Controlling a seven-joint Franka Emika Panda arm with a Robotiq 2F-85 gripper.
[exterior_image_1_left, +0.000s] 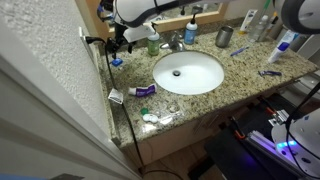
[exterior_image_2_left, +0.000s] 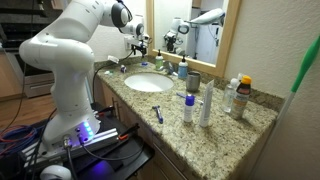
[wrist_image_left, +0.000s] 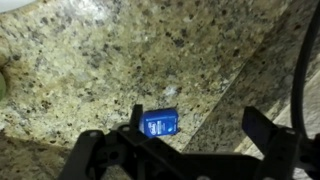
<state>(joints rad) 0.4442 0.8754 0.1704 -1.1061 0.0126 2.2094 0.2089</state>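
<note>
Wrist view, closest in: gripper (wrist_image_left: 190, 140) points down at the granite countertop (wrist_image_left: 80, 60), jaws spread wide and holding nothing. A small blue packet (wrist_image_left: 160, 123) lies flat on the stone in the gap between the two fingers, nearer one of them, and touches neither. The fingers straddle it from above, and the wide spread leaves room on both sides. Print on the packet is too blurred to read. A black cable (wrist_image_left: 300, 70) hangs along the edge of this view, probably a power cord plugged into the wall outlet.

In an exterior view the packet's spot is the back corner of the counter by the side wall, beside the faucet (exterior_image_1_left: 176, 42) and a green bottle (exterior_image_1_left: 153, 46). The white arm (exterior_image_2_left: 70, 60) bends over the counter to reach that corner.

Mid-counter: an oval white sink (exterior_image_1_left: 200, 75), dry as far as I can tell. A toothpaste tube (exterior_image_1_left: 146, 91) lies on its side between the basin and the side wall. It looks dropped there rather than arranged.

Far end: a blue razor (exterior_image_2_left: 158, 113) lies flat near the front edge. A grey cup (exterior_image_2_left: 193, 81) and white bottles (exterior_image_2_left: 206, 100) stand upright toward the back wall, well clear of the arm. The mirror (exterior_image_2_left: 200, 30) behind them reflects the arm.
</note>
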